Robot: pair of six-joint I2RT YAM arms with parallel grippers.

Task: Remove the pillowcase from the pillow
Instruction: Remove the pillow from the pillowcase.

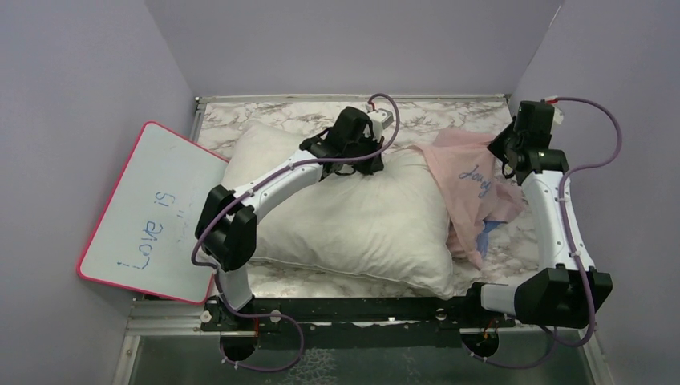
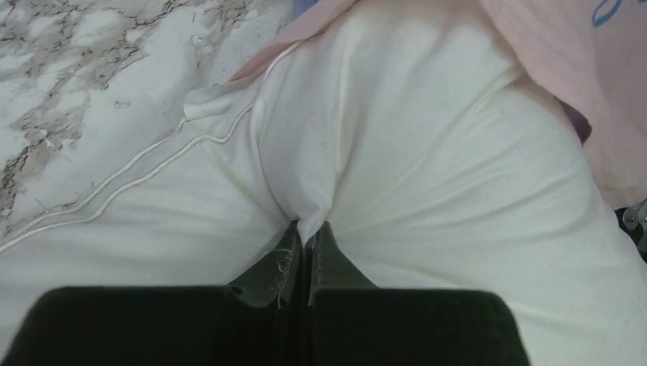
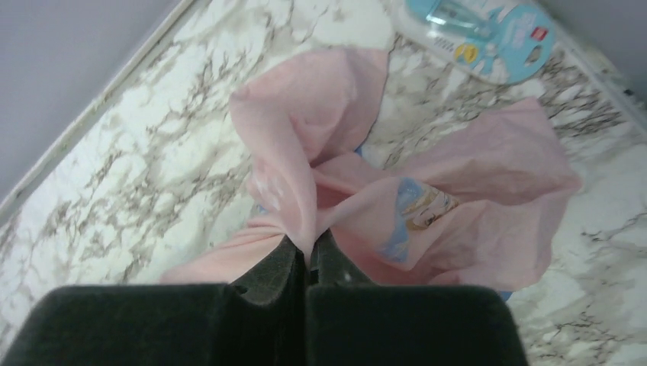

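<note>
The plain white pillow lies across the middle of the marble table. My left gripper is shut on a pinch of its fabric near the far edge; the wrist view shows the white pillow bunched between the jaws at the left gripper. The pale pink pillowcase hangs off the pillow's right end, draped onto the table. My right gripper is shut on a fold of it, and the pillowcase is lifted and crumpled at the right gripper, with a small princess print showing.
A pink-edged whiteboard leans at the left wall. A blue blister package lies on the marble near the far edge. Purple walls close in on three sides. A metal rail runs along the near edge.
</note>
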